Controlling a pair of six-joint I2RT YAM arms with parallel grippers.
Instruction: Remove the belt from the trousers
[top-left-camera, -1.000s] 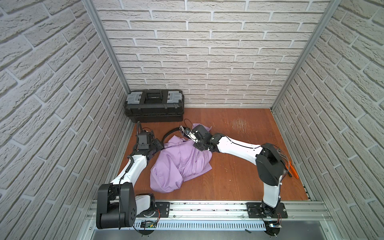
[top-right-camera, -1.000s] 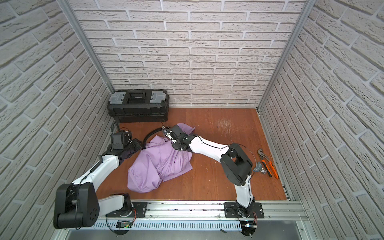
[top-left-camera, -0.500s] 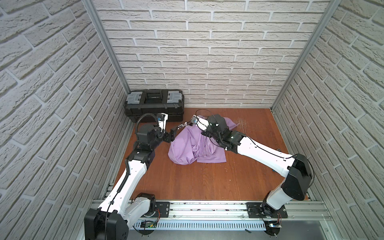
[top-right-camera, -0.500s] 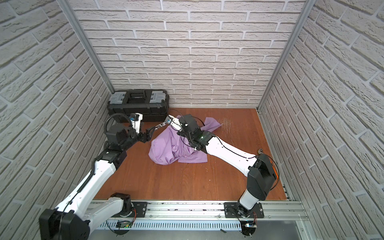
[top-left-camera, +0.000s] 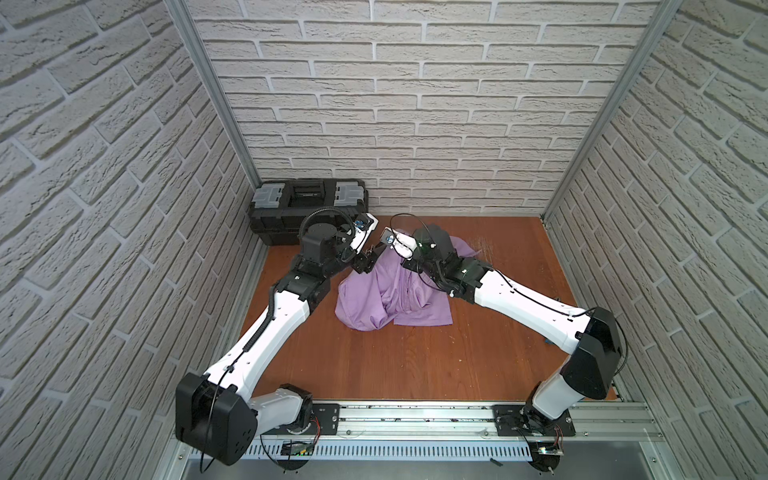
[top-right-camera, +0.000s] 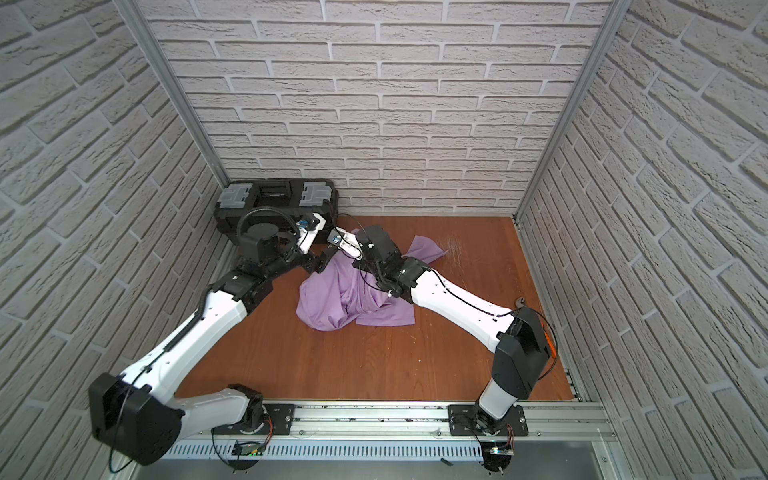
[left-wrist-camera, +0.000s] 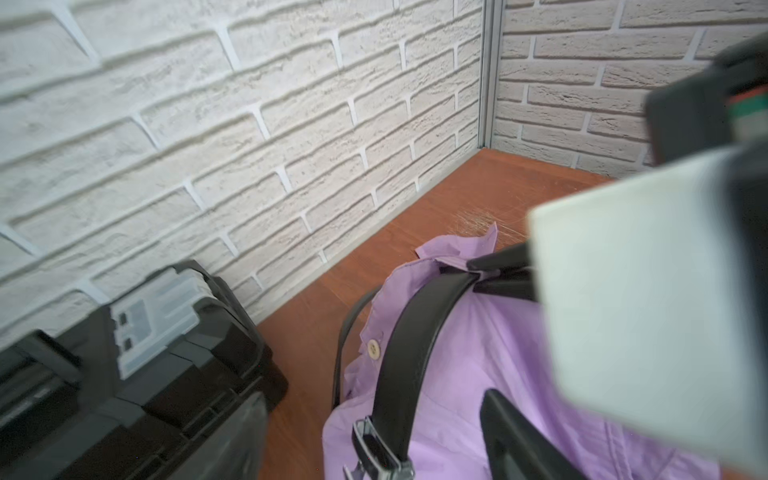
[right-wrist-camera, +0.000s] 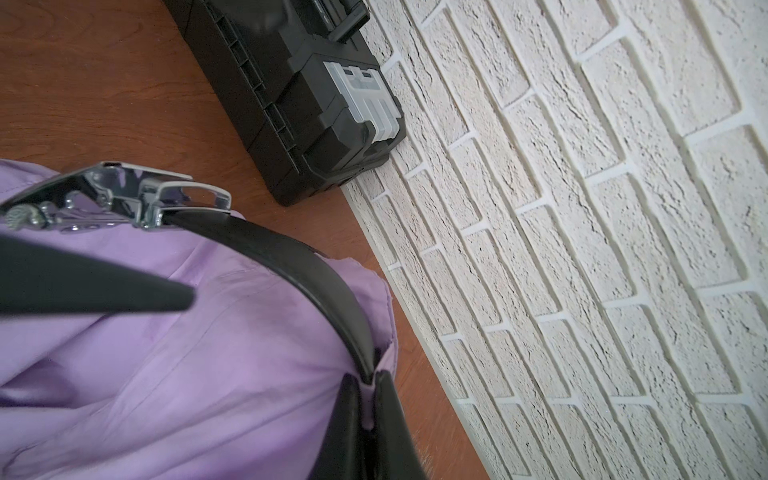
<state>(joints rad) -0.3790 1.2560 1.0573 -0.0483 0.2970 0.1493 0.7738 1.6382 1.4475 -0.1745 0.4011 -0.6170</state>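
While the rail (top-left-camera: 415, 419) and both arm bases sit nearest, bare wooden floor (top-left-camera: 415, 365) is noted beyond them. Past it the trousers (top-left-camera: 374, 299) (top-right-camera: 332, 299) are found bunched in a lilac heap near the middle of the floor. The heap is reached from either side by the two arms.

Left gripper (left-wrist-camera: 374, 397): jaws are seen standing wide. The silver buckle (left-wrist-camera: 374, 449) lies between the fingers (left-wrist-camera: 511, 432), clear of both.

Right gripper (right-wrist-camera: 368, 382): jaws are closed tight, with lilac waistband cloth pinched between the pads (right-wrist-camera: 390, 415).

The belt (left-wrist-camera: 415, 340) (right-wrist-camera: 299, 266) is seen arching over the waistband from the buckle to that pinch, just beside a pale button (left-wrist-camera: 375, 347). Whether the strap itself is caught there cannot be told.

Farther back, a black toolbox (top-left-camera: 307, 203) is recorded against the brick wall (top-left-camera: 415, 124), apart from the cloth.
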